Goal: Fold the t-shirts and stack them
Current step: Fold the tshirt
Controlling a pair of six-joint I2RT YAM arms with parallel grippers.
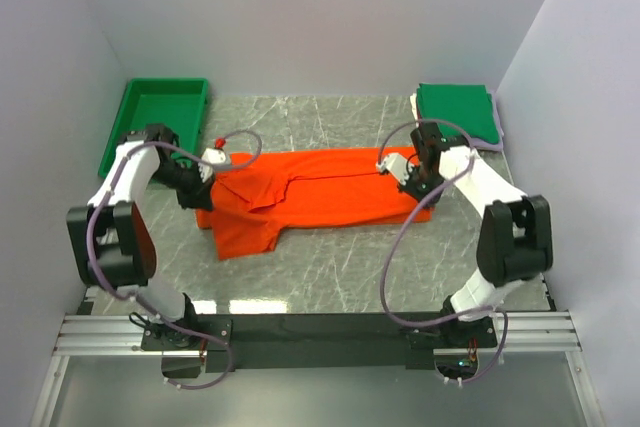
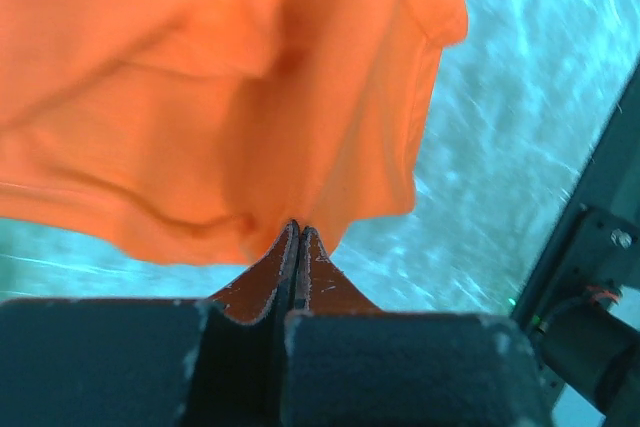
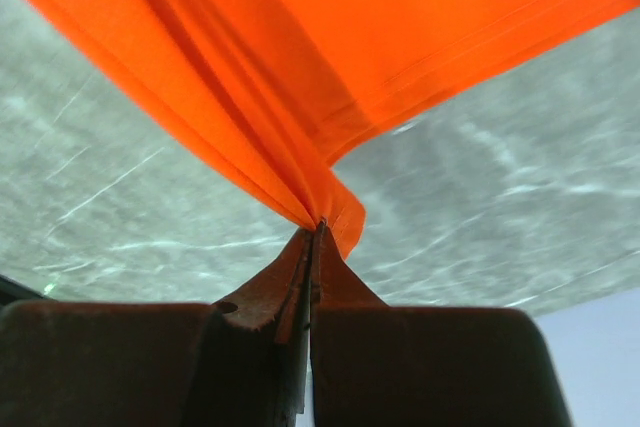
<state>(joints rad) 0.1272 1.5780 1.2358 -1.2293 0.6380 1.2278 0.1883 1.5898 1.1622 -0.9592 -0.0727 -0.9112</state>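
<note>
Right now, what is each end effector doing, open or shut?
The left end effector is shut on the orange tee.
The right end effector is shut on the same tee.

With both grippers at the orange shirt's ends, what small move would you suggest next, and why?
Probably sweep both ends toward the far edge together: left gripper and right gripper each pinch the shirt, its ends raised off the table.

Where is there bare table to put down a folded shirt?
Bare table lies in the near strip before the tee, and in the far strip between tray and green stack. The middle is crowded: tee, left pincer, right pincer.
</note>
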